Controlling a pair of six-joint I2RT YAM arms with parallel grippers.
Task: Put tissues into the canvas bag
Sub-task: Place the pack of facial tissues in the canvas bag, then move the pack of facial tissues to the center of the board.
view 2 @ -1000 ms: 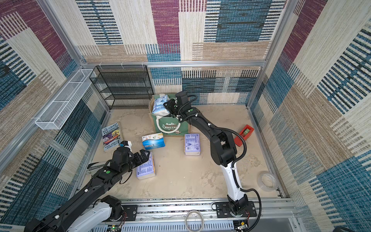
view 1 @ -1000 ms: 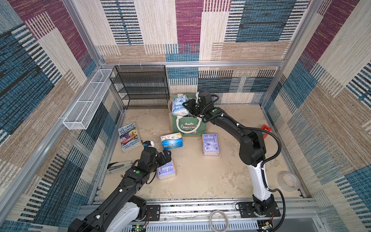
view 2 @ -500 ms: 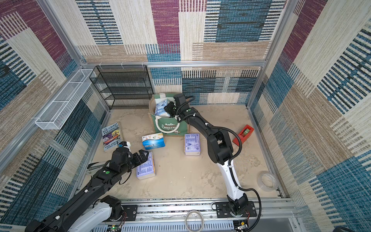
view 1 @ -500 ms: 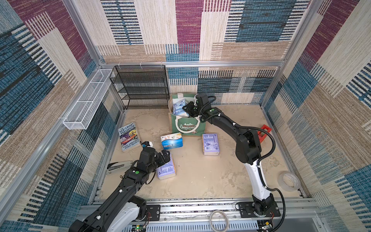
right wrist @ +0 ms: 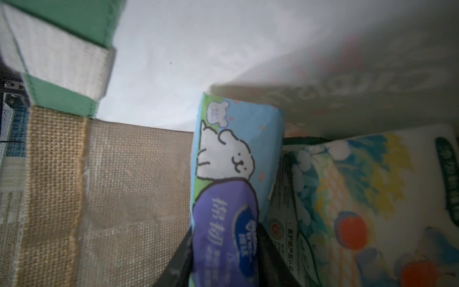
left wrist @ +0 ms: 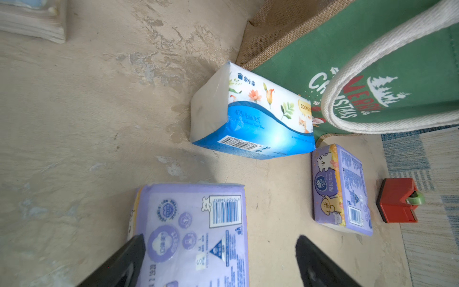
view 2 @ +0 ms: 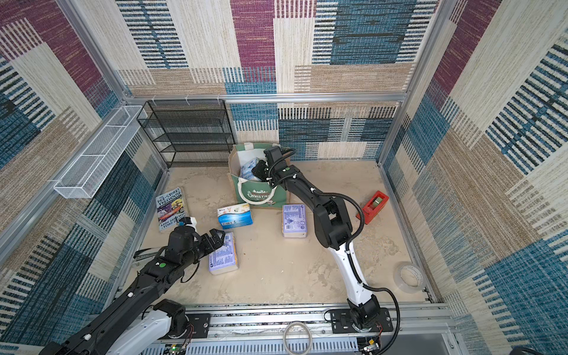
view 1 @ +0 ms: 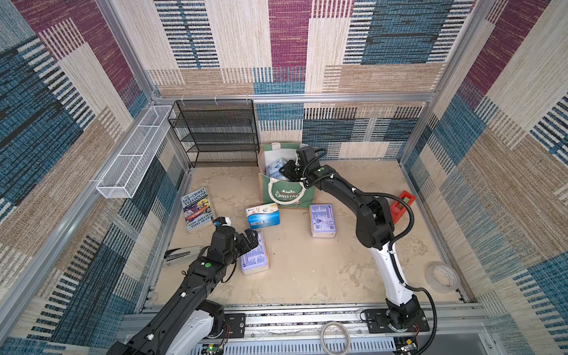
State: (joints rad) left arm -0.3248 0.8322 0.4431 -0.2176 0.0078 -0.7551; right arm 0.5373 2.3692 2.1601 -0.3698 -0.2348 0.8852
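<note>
The canvas bag [view 1: 307,196] [view 2: 276,198] stands at the back, green front reading "Christmas". My right gripper [view 1: 287,173] [right wrist: 223,261] reaches down inside it. Its two fingers press the sides of a light blue tissue pack [right wrist: 231,174] [view 1: 275,167] with a cartoon bear. That pack stands beside a white fruit-print pack [right wrist: 360,198]. My left gripper [view 1: 247,238] [left wrist: 218,248] is open over one end of a lavender pack [view 1: 255,258] [left wrist: 196,228] on the floor. A blue-white pack [view 1: 263,216] [left wrist: 248,119] and another lavender pack [view 1: 321,220] [left wrist: 340,188] lie in front of the bag.
A Treehouse book [view 1: 196,209] and a stapler [view 1: 181,253] lie at the left. A black mesh rack [view 1: 218,132] stands behind, with a white wire basket [view 1: 132,153] on the left wall. At the right are a red tape dispenser [view 1: 402,206] and a tape roll [view 1: 442,279].
My right gripper has gone down into the bag with the light blue pack, which stood above the rim before. The left arm has barely moved.
</note>
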